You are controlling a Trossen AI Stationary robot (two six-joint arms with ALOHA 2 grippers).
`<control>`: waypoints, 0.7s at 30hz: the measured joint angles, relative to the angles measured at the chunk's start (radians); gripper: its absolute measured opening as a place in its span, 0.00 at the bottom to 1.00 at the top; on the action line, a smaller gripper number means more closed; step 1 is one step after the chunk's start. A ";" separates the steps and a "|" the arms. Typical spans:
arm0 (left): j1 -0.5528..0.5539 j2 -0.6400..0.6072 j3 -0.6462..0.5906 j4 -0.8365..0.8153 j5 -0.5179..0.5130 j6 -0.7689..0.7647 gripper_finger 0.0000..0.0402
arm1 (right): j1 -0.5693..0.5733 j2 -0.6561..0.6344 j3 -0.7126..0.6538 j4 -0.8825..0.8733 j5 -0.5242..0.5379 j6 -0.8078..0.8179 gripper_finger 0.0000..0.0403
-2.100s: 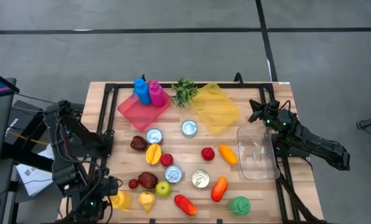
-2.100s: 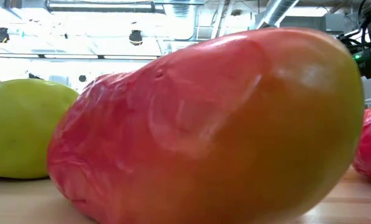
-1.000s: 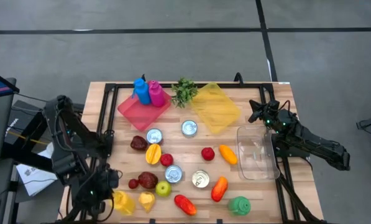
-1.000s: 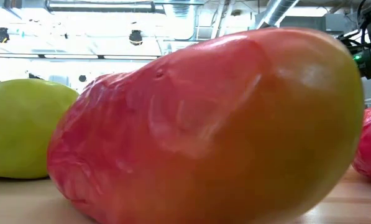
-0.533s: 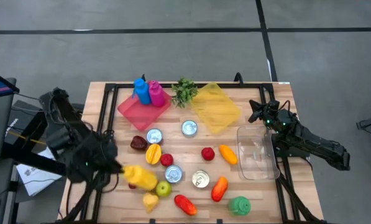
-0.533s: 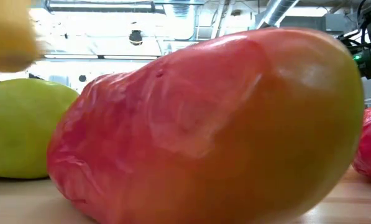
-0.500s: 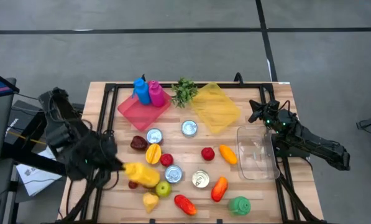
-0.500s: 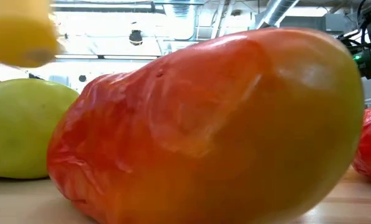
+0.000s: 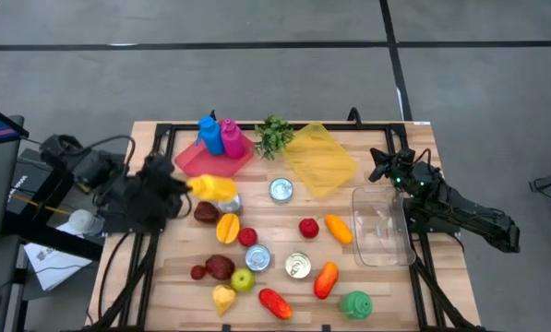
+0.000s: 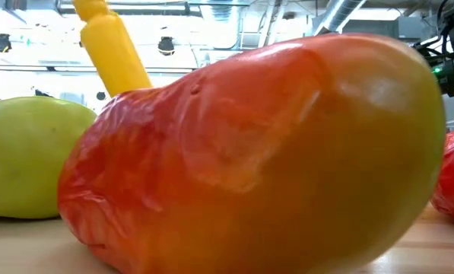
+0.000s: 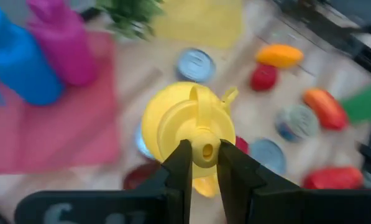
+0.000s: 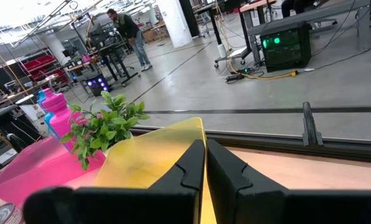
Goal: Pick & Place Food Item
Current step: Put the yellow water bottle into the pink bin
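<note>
A yellow squeeze bottle [image 9: 214, 188] hangs in the air over the cans and dark red fruit next to the pink tray [image 9: 197, 162]. My left gripper [image 9: 185, 187] is shut on its cap end. In the low view the bottle [image 10: 116, 49] is tilted with its nozzle up, behind a big red-orange fruit [image 10: 257, 152]. My right gripper [image 9: 378, 166] rests shut at the table's far right, beside the clear container [image 9: 381, 226], and touches nothing. My left gripper [image 11: 202, 149] pinches the bottle's nozzle tip [image 11: 201, 138], at the middle of the yellow cap, between its two fingers. The fingers come from the table's left, slanting down. The bottle is lifted clear of the table and tilted, its body reaching away beyond the fingers.
Blue [image 9: 209, 136] and pink [image 9: 231, 138] bottles stand on the pink tray. A green plant [image 9: 273, 136] and a yellow tray [image 9: 321, 159] lie at the far edge. Several cans, fruits and vegetables are scattered over the table's middle and near side.
My left gripper has lifted the yellow bottle off the table's near left corner. It has carried the bottle up and toward the far edge, to above the food beside the pink tray, turning as it went. The bottle now points toward the right.
</note>
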 joint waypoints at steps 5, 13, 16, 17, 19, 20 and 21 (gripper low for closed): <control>0.228 -0.004 0.046 0.000 0.076 0.168 0.11 | 0.000 0.000 0.000 0.000 0.000 0.000 0.03; 0.635 0.064 0.103 -0.056 0.195 0.355 0.11 | 0.000 0.000 0.000 0.000 0.000 0.000 0.03; 0.770 0.107 0.103 -0.069 0.248 0.422 0.12 | 0.000 0.000 0.000 0.000 0.000 0.000 0.03; 0.807 0.122 0.103 -0.072 0.269 0.437 0.12 | 0.000 0.000 0.000 0.000 0.000 0.000 0.03; 0.869 0.151 0.103 -0.086 0.301 0.485 0.12 | 0.001 0.000 0.000 0.000 0.000 0.000 0.03; 0.895 0.166 0.102 -0.091 0.304 0.509 0.12 | 0.001 0.000 0.000 0.000 0.000 0.000 0.03; 0.919 0.181 0.102 -0.091 0.304 0.531 0.12 | 0.001 0.000 0.000 0.000 0.000 0.000 0.03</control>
